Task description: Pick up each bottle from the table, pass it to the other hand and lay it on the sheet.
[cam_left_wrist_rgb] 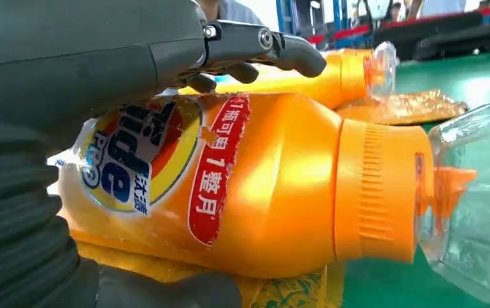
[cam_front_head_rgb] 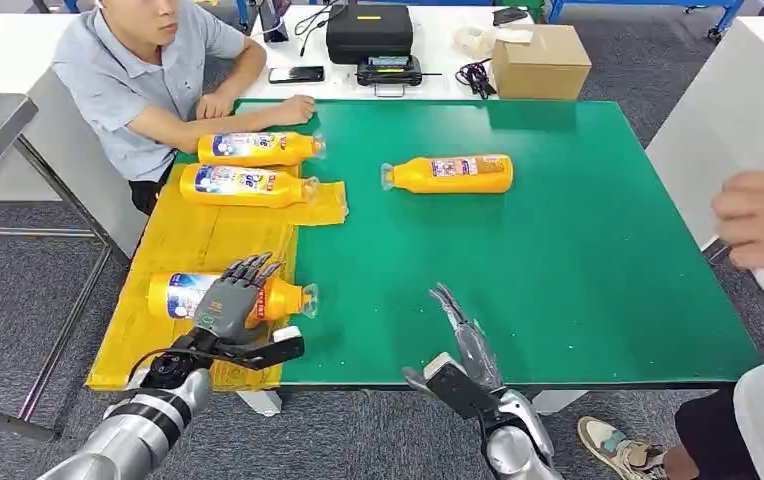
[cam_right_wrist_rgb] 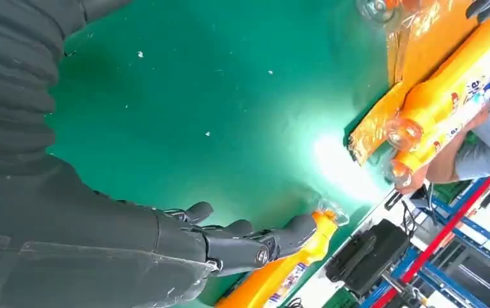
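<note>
An orange detergent bottle (cam_front_head_rgb: 286,298) with a clear cap lies on the yellow sheet (cam_front_head_rgb: 198,235) at the table's left. My left hand (cam_front_head_rgb: 230,297) is spread over it. In the left wrist view the bottle (cam_left_wrist_rgb: 261,186) lies between my straight fingers (cam_left_wrist_rgb: 274,48) and my thumb, which do not wrap it. Two more bottles (cam_front_head_rgb: 258,148) (cam_front_head_rgb: 243,185) lie further back on the sheet. Another bottle (cam_front_head_rgb: 448,174) lies on the green mat (cam_front_head_rgb: 578,250). My right hand (cam_front_head_rgb: 458,335) hovers flat and open over the mat near the front edge, holding nothing; its wrist view shows that bottle (cam_right_wrist_rgb: 287,273) beyond it.
A seated person rests an arm (cam_front_head_rgb: 258,105) on the table's far left corner. Another person's hand (cam_front_head_rgb: 763,220) holds something white at the right edge. A black case (cam_front_head_rgb: 368,30), a phone (cam_front_head_rgb: 296,74) and a cardboard box (cam_front_head_rgb: 540,60) sit on the white table behind.
</note>
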Action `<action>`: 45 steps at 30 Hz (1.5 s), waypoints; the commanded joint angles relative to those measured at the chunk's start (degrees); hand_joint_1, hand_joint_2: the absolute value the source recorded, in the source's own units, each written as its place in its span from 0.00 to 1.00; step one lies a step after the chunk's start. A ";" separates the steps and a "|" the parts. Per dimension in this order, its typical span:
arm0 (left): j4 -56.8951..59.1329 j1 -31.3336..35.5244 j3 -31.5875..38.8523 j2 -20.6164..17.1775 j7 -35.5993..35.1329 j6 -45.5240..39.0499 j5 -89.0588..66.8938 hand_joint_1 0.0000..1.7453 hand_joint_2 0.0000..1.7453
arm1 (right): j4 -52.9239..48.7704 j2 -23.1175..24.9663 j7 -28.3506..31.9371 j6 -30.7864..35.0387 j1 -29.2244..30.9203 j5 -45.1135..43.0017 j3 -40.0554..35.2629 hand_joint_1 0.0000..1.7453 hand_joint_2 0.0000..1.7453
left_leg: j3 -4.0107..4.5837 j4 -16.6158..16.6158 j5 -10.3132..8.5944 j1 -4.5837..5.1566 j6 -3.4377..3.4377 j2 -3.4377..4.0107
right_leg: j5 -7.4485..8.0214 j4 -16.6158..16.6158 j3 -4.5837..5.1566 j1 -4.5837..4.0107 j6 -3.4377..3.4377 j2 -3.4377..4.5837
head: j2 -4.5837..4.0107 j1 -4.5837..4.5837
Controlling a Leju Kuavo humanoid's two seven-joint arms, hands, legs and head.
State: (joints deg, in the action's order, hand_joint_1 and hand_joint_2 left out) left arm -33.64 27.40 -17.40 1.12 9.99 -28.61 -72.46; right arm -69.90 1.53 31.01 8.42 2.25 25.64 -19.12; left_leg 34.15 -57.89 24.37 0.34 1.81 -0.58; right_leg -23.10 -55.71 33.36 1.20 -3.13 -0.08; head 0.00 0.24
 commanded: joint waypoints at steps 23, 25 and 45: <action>2.69 1.85 -4.28 1.82 2.07 -5.31 6.00 0.00 1.00 | 7.04 1.81 0.44 -0.97 4.51 0.15 -0.04 0.00 1.00 | 0.15 -0.02 0.04 -0.09 -0.09 0.05 | -0.02 0.04 0.17 -0.10 0.12 0.02 | 0.00 0.00; 3.32 2.05 -3.54 1.99 2.33 -4.59 7.39 0.00 1.00 | 7.26 1.80 0.42 -1.04 4.52 0.09 -0.05 0.00 1.00 | 0.25 0.00 0.01 -0.05 -0.06 0.05 | 0.00 0.02 0.28 -0.06 0.07 0.03 | 0.00 0.02; 9.36 4.41 -2.16 1.48 2.82 0.24 10.34 0.00 1.00 | 8.91 2.80 1.10 -1.57 4.71 -1.09 -0.32 0.00 1.00 | 0.27 0.02 0.04 -0.07 -0.08 0.14 | 0.00 0.05 0.33 -0.07 0.10 0.11 | 0.00 0.02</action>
State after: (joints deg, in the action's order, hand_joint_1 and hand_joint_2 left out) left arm -30.66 30.38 -19.17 3.08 12.48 -30.21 -62.86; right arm -65.18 4.02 31.78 7.04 5.11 25.03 -19.04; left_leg 34.56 -57.90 24.35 0.34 1.82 -0.57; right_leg -23.09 -55.72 33.81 1.20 -3.15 -0.08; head 0.00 0.26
